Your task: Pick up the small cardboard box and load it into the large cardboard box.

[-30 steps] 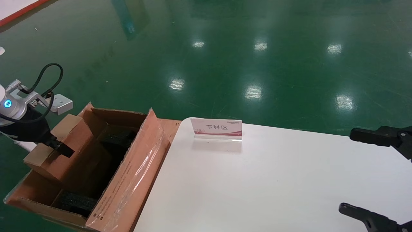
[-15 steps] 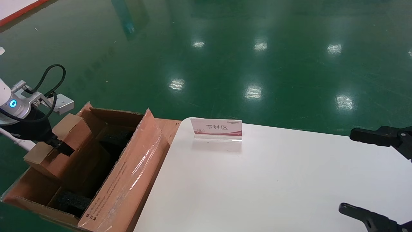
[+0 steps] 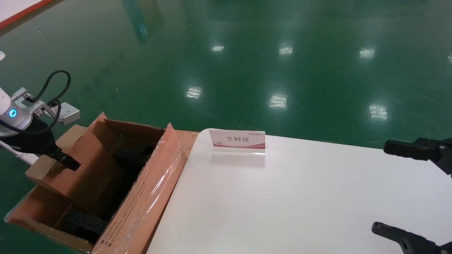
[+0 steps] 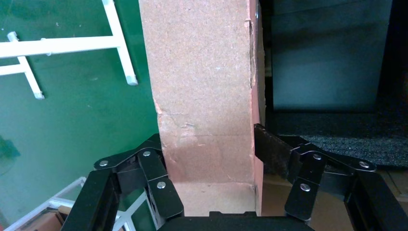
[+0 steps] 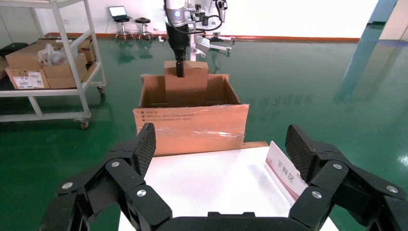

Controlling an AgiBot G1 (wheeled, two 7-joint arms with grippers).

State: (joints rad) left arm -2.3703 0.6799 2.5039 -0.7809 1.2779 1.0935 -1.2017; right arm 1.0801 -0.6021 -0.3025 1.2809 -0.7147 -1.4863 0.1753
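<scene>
My left gripper (image 3: 67,162) is shut on the small cardboard box (image 3: 53,176), a plain orange-brown box held tilted at the far-left side of the large cardboard box (image 3: 148,187). In the left wrist view the small box (image 4: 202,72) fills the gap between the jaws of the left gripper (image 4: 207,147), with black foam (image 4: 337,139) beside it. The large carton stands open on the floor against the table's left end, with black foam (image 3: 83,222) inside and glossy tape on its near flap. The right wrist view shows the carton (image 5: 192,122), the small box (image 5: 192,79) and the left gripper (image 5: 179,70).
My right gripper (image 3: 380,186) is open and idle over the right side of the white table (image 3: 300,197); it also shows in the right wrist view (image 5: 221,144). A red-and-white sign (image 3: 237,141) stands at the table's far edge. A shelf rack (image 5: 48,57) with boxes stands behind the carton.
The large carton has rocked: its near flap swung left, then back right. My left gripper holds the small box in nearly the same place. The right arm has not moved.
</scene>
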